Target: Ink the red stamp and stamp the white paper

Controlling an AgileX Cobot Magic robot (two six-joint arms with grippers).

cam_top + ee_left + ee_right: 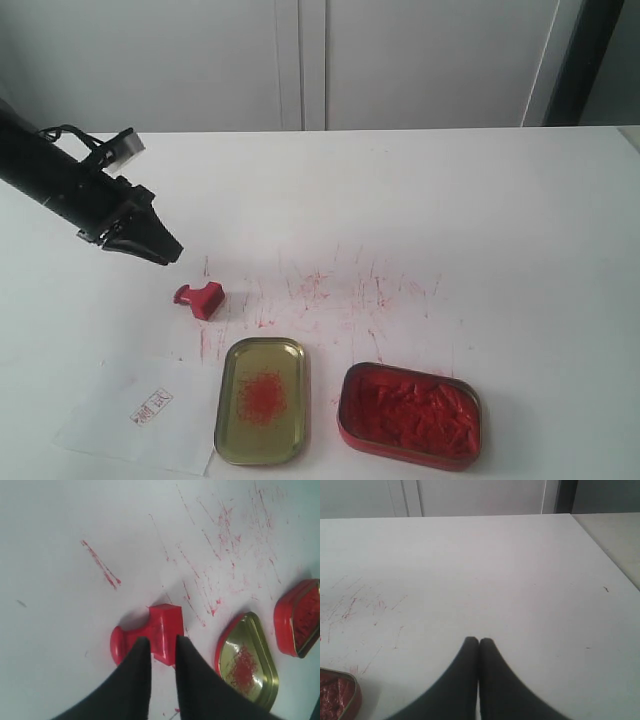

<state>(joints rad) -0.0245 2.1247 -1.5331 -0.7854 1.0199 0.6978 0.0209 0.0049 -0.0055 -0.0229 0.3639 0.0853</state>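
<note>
White table [450, 220], streaked with red scratches, carries the red stamp [203, 298] lying on its side left of centre, with the white paper [100, 425] at the near-left. The left claw [168, 255] hovers just left of the stamp, slightly parted and empty. The right claw [479, 641] is clenched on nothing.

Pale panelled doors [180, 60] stand behind the white tabletop [450, 200], with a dark upright strip [583, 60] to their right.

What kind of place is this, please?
Probably a robot test bench: a white table streaked with red ink, white cabinet doors behind, the left gripper near the red stamp.
</note>
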